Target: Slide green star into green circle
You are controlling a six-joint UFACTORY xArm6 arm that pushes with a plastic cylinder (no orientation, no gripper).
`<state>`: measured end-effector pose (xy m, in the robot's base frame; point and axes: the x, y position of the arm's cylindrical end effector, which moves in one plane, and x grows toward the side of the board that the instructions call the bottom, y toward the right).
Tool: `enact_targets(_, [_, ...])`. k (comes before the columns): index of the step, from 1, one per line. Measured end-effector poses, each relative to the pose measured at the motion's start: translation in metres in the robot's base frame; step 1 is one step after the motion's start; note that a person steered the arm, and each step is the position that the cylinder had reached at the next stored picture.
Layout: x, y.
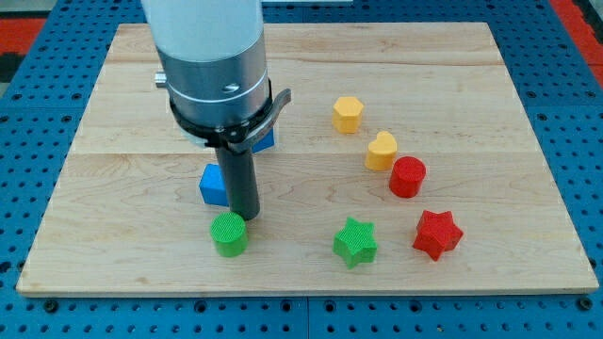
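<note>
My tip [247,216] is touching green circle [228,234], far from green star [355,242]; risking shoving circle away. No jaws fitted.

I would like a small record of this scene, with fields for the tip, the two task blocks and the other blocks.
tip: my tip is at the green circle's upper right edge, apparently touching it
green circle: near the view's bottom, left of centre
green star: to the view's right of the circle, apart from it
blue blocks: one just left of the rod, another partly hidden behind the arm
yellow blocks: and
red circle
red star
</note>
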<state>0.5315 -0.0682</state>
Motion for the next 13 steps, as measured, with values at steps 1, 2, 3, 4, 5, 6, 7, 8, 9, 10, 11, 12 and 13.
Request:
enact_targets(1, [0.004, 0.007])
enact_targets(2, [0.001, 0.061])
enact_targets(3, [-0.002, 0.075])
enact_targets(4, [-0.002, 0.075])
enact_targets(5, [-0.003, 0.082])
enact_targets(6, [-0.003, 0.084])
enact_targets(7, [-0.003, 0.084])
enact_targets(8, [-0.003, 0.09])
enact_targets(9, [-0.003, 0.101])
enact_targets(10, [-0.003, 0.101])
enact_targets(11, [-0.004, 0.114])
enact_targets(12, [-0.004, 0.122])
enact_targets(13, [0.012, 0.139])
